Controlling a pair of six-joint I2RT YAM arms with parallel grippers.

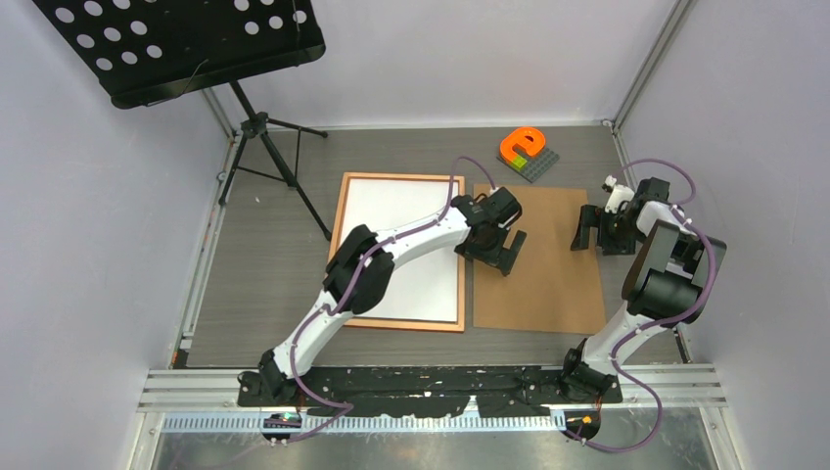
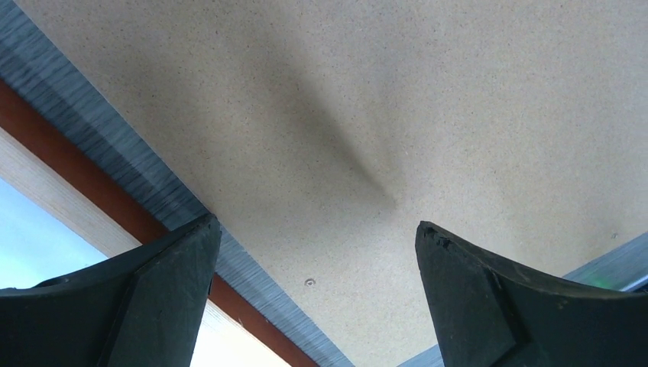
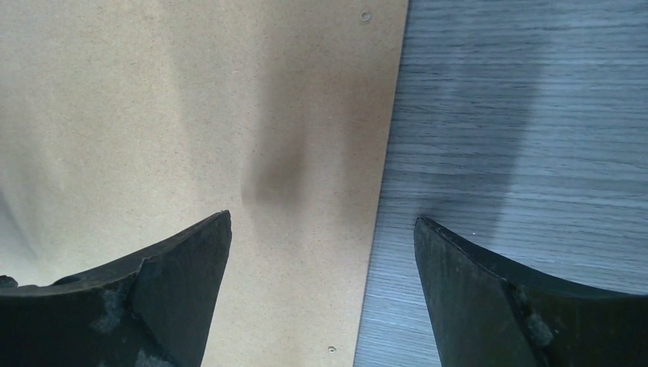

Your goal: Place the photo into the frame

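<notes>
The frame [image 1: 411, 324], with a thin orange-brown border, lies flat left of centre. A white sheet [image 1: 391, 201] fills it, the photo with its white back up; no printed side shows. The plain brown backing board [image 1: 538, 284] lies just right of the frame. My left gripper [image 1: 497, 257] is open and empty over the board's left edge; the left wrist view shows the board [image 2: 382, 92], the frame border [image 2: 76, 172] and the white sheet [image 2: 38, 229] beyond my left gripper [image 2: 315, 223]. My right gripper [image 1: 597, 238] is open and empty, straddling the board's right edge [image 3: 153, 115], as the right wrist view shows [image 3: 321, 219].
A black music stand [image 1: 186, 39] on a tripod [image 1: 274, 162] stands at the back left, one leg close to the frame's top left corner. An orange toy on a grey baseplate [image 1: 526, 150] sits behind the board. The grey wood table [image 1: 264, 294] is walled on three sides.
</notes>
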